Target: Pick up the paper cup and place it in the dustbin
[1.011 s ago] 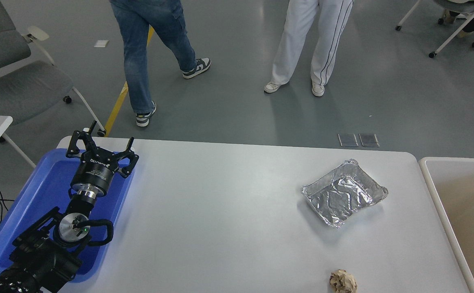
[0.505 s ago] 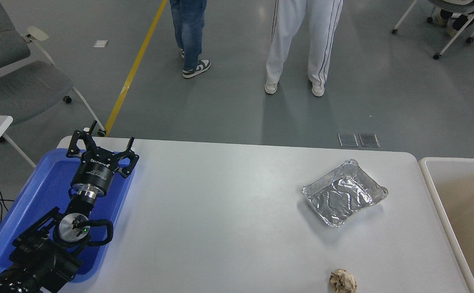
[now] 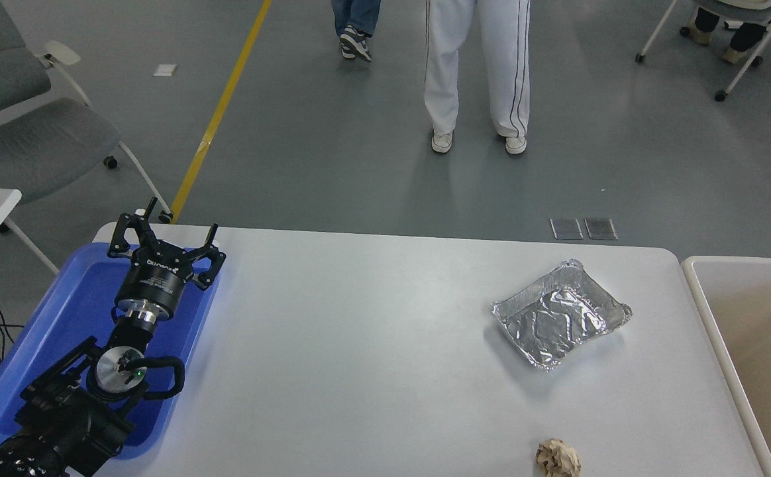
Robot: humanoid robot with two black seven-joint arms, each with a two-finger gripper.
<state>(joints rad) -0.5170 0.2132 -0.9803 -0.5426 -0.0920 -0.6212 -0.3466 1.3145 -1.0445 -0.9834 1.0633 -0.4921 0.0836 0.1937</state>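
White desk (image 3: 372, 344) unchanged over the last second: foil tray (image 3: 561, 321) on the same spot toward the right, crumpled brown paper ball (image 3: 558, 458) at the near edge as before, blue tray (image 3: 61, 331) at the left. Only movement beyond the far side: jeans-clad legs (image 3: 356, 26) walked off toward the top, white trousers (image 3: 475, 66) shifted slightly left. Left gripper (image 3: 163, 238) parked over the blue tray exactly as a second ago, fingers (image 3: 120, 235) spread wide and holding nothing. Right arm nowhere in view. No paper cup anywhere on the desk or in either tray; possibly already down inside the dustbin (image 3: 700, 291), whose off-white rim and tan interior show at the right edge, but most of the bin cut off by the frame, so impossible to confirm. Judging by that: either drop already made and arm drawn back, or cup somewhere outside the view. Nothing on the desk disturbed, no sign of work in hand.
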